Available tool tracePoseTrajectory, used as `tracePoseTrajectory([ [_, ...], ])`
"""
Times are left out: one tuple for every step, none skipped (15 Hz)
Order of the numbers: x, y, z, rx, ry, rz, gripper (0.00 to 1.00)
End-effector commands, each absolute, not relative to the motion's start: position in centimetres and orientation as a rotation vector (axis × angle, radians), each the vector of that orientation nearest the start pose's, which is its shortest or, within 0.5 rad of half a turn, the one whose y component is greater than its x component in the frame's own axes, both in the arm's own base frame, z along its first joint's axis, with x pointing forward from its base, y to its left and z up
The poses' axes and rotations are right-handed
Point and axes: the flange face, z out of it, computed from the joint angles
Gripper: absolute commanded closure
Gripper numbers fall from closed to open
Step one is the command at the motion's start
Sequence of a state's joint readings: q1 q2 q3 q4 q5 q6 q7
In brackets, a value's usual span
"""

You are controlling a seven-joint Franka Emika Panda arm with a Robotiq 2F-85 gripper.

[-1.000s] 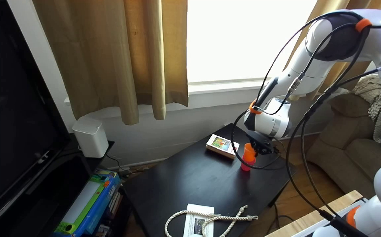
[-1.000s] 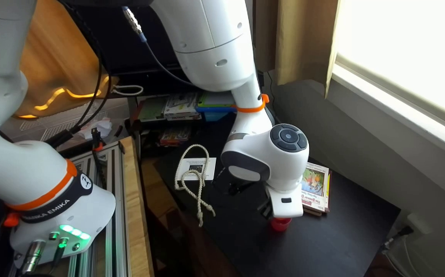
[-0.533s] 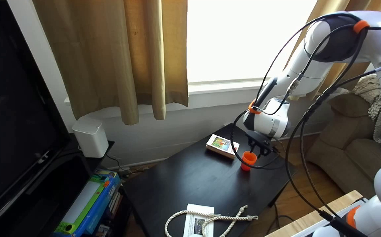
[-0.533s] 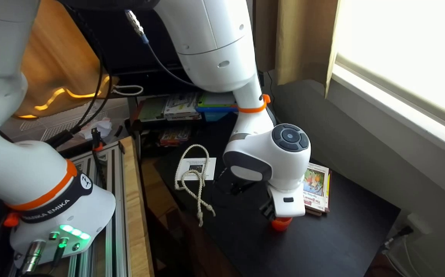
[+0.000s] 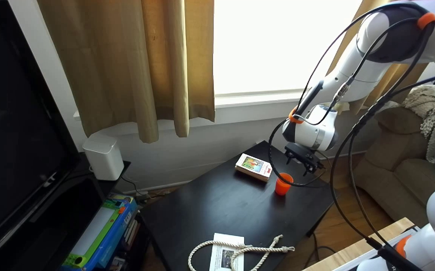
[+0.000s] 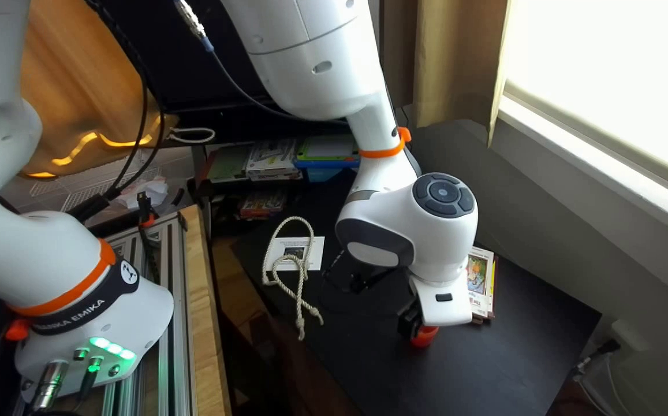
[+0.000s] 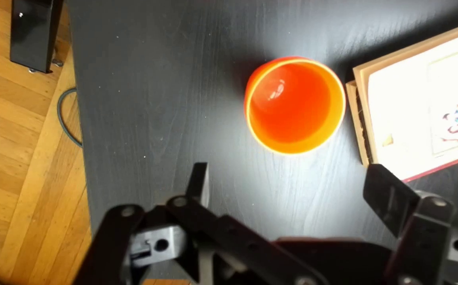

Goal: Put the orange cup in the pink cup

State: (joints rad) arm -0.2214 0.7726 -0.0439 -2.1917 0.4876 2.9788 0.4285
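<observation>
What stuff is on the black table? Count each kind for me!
Bright orange round plastic cup: 1 (another may be nested around it; hard to tell)
Flat rectangular stack with a colourful picture cover: 1
White printed paper sheet: 1
Bundle of cream twisted rope: 1
Total: 4 in plain sight

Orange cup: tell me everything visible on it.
The orange cup is round, handleless and glossy, plastic by its look, with a yellowish rim and a glint inside. It stands upright, mouth up, apparently nested in the pink cup on the dark table, apart from the books. The edge between the two cups is unclear. The open gripper does not touch it.
</observation>
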Motion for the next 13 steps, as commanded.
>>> tracePoseTrajectory([
  [46.3,-17.7,8.4,-2.591,1.654,-0.012,0.00],
  [46.1,-17.8,9.5,-2.597,1.644,-0.017,0.00],
  [45.9,-17.9,10.8,-2.596,1.640,-0.010,0.00],
  [45.7,-17.9,11.8,-2.599,1.634,-0.015,0.00],
  [45.5,-17.9,12.9,-2.601,1.626,-0.009,0.00],
  [45.3,-17.7,13.9,-2.601,1.627,-0.023,0.00],
  [45.3,-17.9,14.7,-2.602,1.620,-0.024,0.00],
  [46.7,-18.4,12.9,-2.588,1.640,-0.048,0.00],
  [46.7,-18.4,13.7,-2.586,1.636,-0.063,0.00],
  [46.9,-18.4,13.9,-2.585,1.634,-0.069,0.00],
  [46.9,-18.4,13.7,-2.585,1.634,-0.067,0.00],
  [46.8,-18.4,13.5,-2.587,1.635,-0.062,0.00],
  [46.8,-18.4,13.3,-2.588,1.636,-0.056,0.00],
])
